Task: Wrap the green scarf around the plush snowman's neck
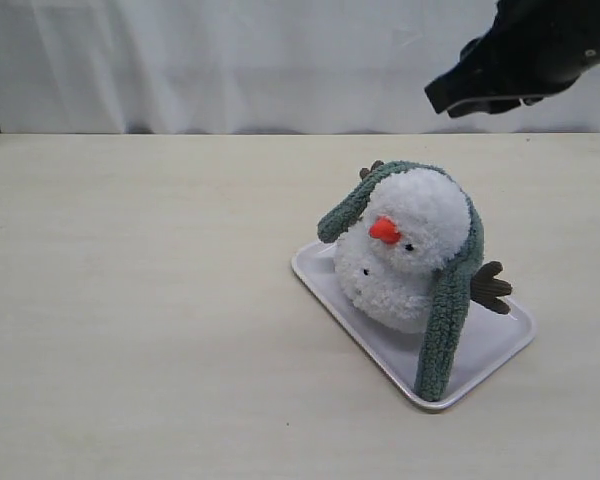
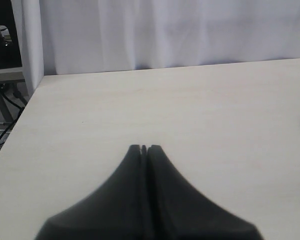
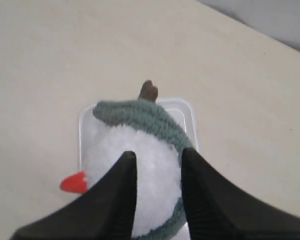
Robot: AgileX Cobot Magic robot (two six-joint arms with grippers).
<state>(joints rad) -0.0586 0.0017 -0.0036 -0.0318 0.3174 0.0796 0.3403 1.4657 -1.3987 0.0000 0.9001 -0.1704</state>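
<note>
Left hand (image 2: 144, 148) clenched, fingers (image 2: 132, 170) pressed together, empty, above bench (image 2: 190, 110). Right hand (image 3: 157, 154) released, fingers (image 3: 121, 185) parted, grasping nothing, high above the plush snowman (image 1: 405, 265). Snowman leans on a white tray (image 1: 495, 345); green scarf (image 1: 448, 320) lies over its head (image 1: 428, 205), one end down to the tray's near rim. Broad bare bench lies left.

one plush snowman (image 1: 420, 212); one green scarf (image 1: 446, 330); one tray (image 1: 496, 338) (white)
</note>
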